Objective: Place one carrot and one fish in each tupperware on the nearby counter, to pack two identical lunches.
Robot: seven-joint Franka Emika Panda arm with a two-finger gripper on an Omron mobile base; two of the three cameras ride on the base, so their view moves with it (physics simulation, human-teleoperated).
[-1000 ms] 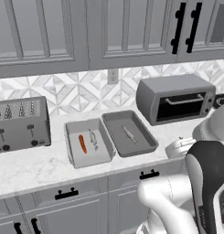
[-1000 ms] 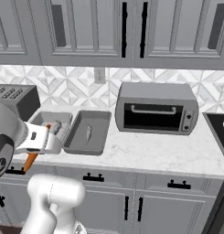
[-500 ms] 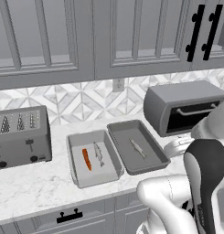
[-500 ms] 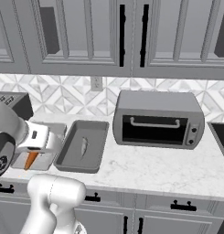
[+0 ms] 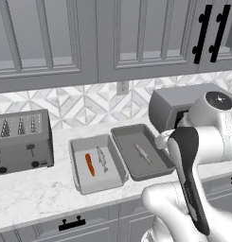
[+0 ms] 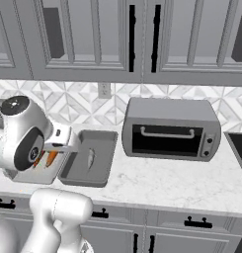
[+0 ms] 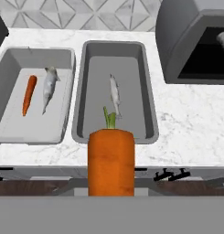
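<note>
carrot (image 7: 111, 160) is clamped in the gripper (image 7: 111, 194), left tupperware (image 7: 8, 68) at ten o'clock is full, right tupperware (image 7: 88, 91) at twelve has only its fish (image 7: 114, 93).

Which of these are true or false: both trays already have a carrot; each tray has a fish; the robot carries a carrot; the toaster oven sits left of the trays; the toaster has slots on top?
1. Both trays hold a carrot: false. The left tupperware has a carrot; the right tupperware has none.
2. Each tray holds a fish: true. One fish lies beside the carrot, another fish in the right tray.
3. The robot carries a carrot: true. The held carrot is in its jaws.
4. The toaster oven sits left of the trays: false; right.
5. The toaster has slots on top: true.
</note>
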